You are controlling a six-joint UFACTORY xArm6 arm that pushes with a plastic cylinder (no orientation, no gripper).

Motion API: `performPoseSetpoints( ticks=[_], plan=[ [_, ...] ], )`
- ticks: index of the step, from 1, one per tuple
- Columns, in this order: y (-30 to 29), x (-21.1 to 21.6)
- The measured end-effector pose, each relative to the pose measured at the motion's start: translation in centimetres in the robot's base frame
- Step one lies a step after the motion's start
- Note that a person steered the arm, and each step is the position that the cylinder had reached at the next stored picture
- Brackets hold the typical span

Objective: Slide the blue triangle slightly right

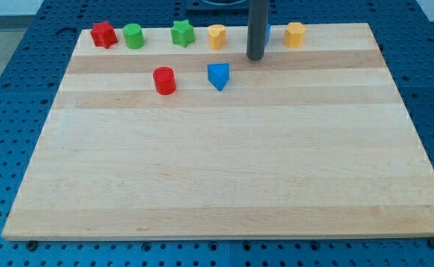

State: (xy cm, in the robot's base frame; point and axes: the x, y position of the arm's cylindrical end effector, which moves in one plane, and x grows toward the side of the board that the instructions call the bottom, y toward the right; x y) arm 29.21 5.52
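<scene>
The blue triangle (218,76) lies on the wooden board (224,163), near the view's top, a little left of centre. My tip (255,57) is the lower end of a dark rod that comes down from the view's top. It stands to the upper right of the blue triangle, a short gap away, not touching it. A second blue block (267,33) shows only as a sliver behind the rod; its shape is hidden.
Along the board's top edge stand a red star (104,34), a green cylinder (133,35), a green star (182,33), a yellow block (217,36) and a second yellow block (295,34). A red cylinder (164,80) stands left of the blue triangle.
</scene>
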Motion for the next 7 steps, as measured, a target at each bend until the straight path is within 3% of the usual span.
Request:
performPoseSetpoints(
  ticks=[4, 5, 7],
  plan=[
    [0.4, 2.1],
    [1.2, 6.4],
    [-4.8, 13.4]
  ],
)
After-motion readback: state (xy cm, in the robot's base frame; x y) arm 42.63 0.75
